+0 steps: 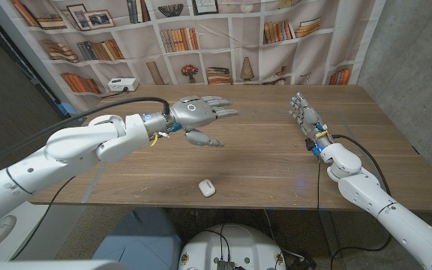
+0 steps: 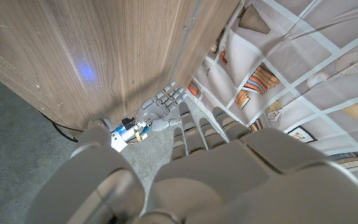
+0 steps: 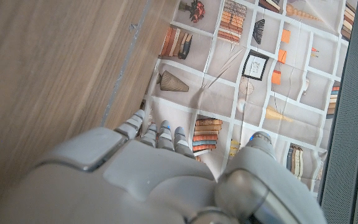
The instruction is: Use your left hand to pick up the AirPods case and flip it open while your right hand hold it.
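Note:
The white AirPods case [image 1: 206, 187] lies on the wooden table [image 1: 261, 161] near its front edge, a little left of the middle. My left hand [image 1: 199, 114] hovers above the table's left middle, fingers stretched out and apart, holding nothing, well behind the case. My right hand [image 1: 304, 112] hovers above the right side of the table, fingers straight and empty, far from the case. In the left wrist view my left hand [image 2: 229, 168] shows from behind, with the right hand [image 2: 165, 107] beyond it. The right wrist view shows the back of my right hand [image 3: 148, 168].
A bookshelf-print curtain [image 1: 223, 37] hangs behind the table. A small white box [image 1: 121, 84] sits at the table's far left corner. A grey concrete wall [image 1: 426, 67] stands to the right.

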`<state>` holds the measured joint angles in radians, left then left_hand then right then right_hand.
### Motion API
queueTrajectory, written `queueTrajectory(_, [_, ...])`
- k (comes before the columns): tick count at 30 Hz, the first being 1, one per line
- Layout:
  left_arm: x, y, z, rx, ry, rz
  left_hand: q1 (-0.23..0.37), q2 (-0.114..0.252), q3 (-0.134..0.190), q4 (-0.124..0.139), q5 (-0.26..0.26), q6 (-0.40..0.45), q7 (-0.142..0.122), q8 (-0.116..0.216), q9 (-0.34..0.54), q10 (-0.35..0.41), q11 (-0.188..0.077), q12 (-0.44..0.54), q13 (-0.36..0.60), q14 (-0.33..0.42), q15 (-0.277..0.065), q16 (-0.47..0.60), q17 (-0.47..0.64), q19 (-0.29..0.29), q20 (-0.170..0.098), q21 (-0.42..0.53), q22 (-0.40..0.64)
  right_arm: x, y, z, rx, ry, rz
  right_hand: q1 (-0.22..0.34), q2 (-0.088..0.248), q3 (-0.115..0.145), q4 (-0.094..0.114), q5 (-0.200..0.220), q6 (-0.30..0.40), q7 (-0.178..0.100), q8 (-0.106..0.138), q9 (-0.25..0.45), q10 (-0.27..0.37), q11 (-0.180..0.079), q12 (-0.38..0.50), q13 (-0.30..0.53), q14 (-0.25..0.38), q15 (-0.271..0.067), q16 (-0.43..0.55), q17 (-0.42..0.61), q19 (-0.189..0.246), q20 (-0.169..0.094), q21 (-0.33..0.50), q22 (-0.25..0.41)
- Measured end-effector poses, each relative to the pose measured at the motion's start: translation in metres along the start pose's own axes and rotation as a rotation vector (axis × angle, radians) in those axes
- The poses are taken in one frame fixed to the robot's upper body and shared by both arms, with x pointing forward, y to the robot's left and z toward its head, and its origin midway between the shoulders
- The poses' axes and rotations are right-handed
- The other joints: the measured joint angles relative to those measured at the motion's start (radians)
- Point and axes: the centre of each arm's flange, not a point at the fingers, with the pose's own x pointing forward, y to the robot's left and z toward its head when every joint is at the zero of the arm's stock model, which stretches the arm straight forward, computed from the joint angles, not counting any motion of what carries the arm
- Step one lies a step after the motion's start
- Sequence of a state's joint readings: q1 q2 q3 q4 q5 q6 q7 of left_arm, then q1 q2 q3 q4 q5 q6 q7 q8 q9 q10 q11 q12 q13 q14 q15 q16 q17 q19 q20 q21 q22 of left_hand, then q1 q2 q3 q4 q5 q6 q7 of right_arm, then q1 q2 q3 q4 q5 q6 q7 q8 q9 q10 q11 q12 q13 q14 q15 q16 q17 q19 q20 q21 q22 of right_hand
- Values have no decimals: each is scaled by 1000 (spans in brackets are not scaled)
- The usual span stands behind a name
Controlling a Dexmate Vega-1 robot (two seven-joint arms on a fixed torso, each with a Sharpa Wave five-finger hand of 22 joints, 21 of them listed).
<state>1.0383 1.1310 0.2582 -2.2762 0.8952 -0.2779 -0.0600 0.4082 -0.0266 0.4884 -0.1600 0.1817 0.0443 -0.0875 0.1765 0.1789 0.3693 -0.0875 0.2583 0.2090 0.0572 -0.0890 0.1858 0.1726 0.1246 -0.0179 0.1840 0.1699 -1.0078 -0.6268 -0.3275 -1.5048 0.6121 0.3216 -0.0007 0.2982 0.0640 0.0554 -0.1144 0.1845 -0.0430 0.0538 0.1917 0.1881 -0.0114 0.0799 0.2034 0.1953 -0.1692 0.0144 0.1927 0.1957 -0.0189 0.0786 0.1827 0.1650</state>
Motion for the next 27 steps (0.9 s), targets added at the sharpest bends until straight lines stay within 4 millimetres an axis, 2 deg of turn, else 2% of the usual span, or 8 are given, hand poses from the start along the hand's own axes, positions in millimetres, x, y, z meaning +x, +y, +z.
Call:
queueTrajectory(15, [3,4,1,54,-16,-59,17,-9,4,-4,0,-5,5,5,0,33,-18,0,0,0,7,0,0,-5,5,0,0,-1,-6,2,-3,0,-8,1,1,4,-4,0,0,0,0,0,0,0,0,0,0,0,0,0,0,0,0,0])
queueTrajectory(17, [3,3,1,59,-16,-66,17,-9,4,-4,0,-3,6,6,0,37,-14,0,0,0,7,0,0,-5,5,0,0,-2,-7,2,-2,1,-9,1,1,4,-4,0,0,0,0,0,0,0,0,0,0,0,0,0,0,0,0,0])
queueTrajectory(20, [3,2,1,64,-15,-76,22,-14,4,-4,0,47,8,27,0,55,-18,0,0,0,7,0,0,-5,5,0,0,-2,-8,2,-4,1,-10,1,1,4,-4,0,0,0,0,0,0,0,0,0,0,0,0,0,0,0,0,0])
queueTrajectory(27, [4,2,3,72,-22,-89,32,-13,4,-4,0,80,4,34,0,66,-19,0,3,0,7,0,0,-5,5,0,0,-4,-9,1,-1,5,-13,1,1,4,-4,0,0,0,0,0,0,0,0,0,0,0,0,0,0,0,0,0])
